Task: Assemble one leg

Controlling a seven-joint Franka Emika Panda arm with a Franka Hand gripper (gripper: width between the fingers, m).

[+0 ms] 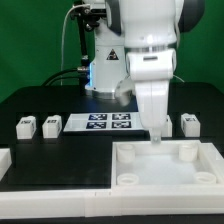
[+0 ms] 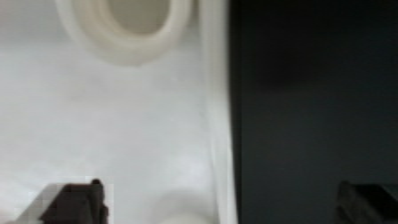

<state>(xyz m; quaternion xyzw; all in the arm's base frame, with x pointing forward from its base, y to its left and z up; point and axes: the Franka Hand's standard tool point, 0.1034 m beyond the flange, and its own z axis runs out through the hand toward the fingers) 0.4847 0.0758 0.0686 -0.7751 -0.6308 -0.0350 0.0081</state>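
The leg [image 1: 188, 123] nearest the work is a small white plastic peg. It looks light, rigid and smooth-sided. The best hold is probably a pinch across the flat flanks of its blocky head, since the round stem could roll or slip.

It rests on the black table [image 1: 70, 142] just beyond the far edge of the white tray-like part [image 1: 155, 165], toward the exterior view's right. Its tagged face is turned up. The stem does not show, so I cannot tell which way its long axis runs.

A second leg [image 1: 50, 123] and a third leg [image 1: 27, 125] sit beyond the same far edge toward the exterior view's left, past the marker board [image 1: 100, 122].

The jaws hang low over the tray's far edge, spread wide and holding nothing. In the wrist view the fingers [image 2: 71, 203] frame bare tray surface and table, with a corner socket [image 2: 128, 25] nearby.
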